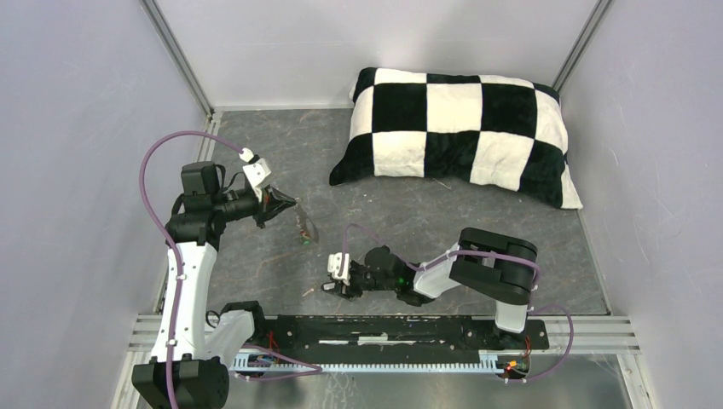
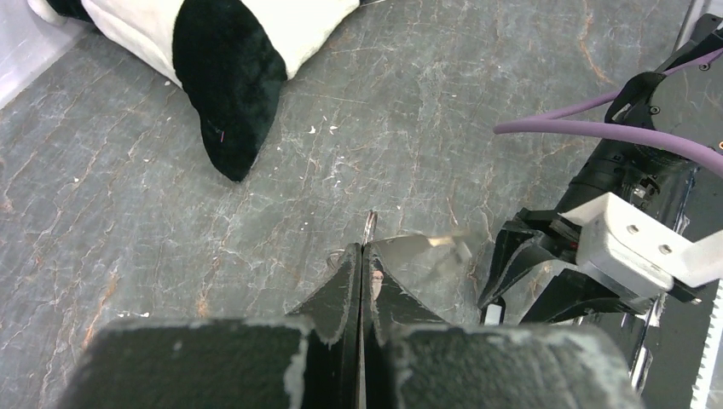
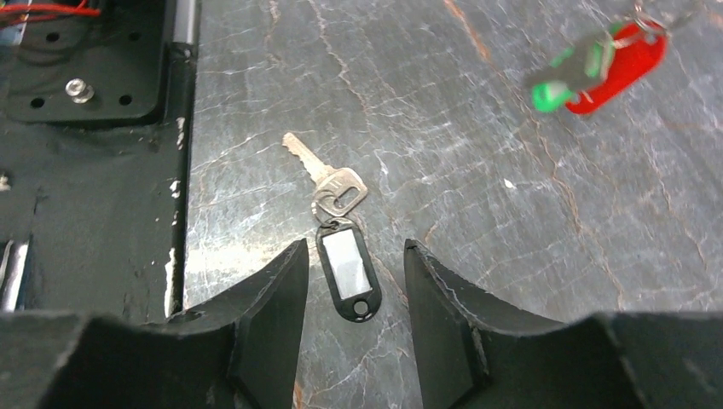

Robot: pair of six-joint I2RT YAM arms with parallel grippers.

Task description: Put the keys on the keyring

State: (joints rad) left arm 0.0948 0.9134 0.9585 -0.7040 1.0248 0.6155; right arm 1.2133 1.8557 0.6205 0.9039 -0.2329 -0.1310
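left gripper [image 2: 362, 266], fingers pressed tight together, pinches the keyring [image 2: 426, 250] by its edge above the grey marbled table [image 1: 409, 223], a thin sliver of metal poking out just past the fingertips and the flat grey fob angling off toward the right arm. from above, the fob hangs tilted off the tip of that gripper, left of centre and well clear of the black-and-white checked pillow [image 1: 460, 128] lying against the back wall. right gripper [image 3: 354, 249] is down low near the front of the table, just beside the black mounting rail [image 3: 94, 170], fingers spread and standing on either side of a black oblong tag [image 3: 348, 274] with a pale insert, not touching it as far as i can see. the tag lies flat on the table, linked by a small ring to a silver key [image 3: 328, 175] whose blade points toward the rail. further out, a red tag [image 3: 618, 58] and a green tag [image 3: 554, 85] sit bunched together, overlapping and blurred, with a glint of metal at their top end; from above a green speck shows at the fob's lower end, but whether the pair hangs from the keyring or lies on the table i cannot tell.
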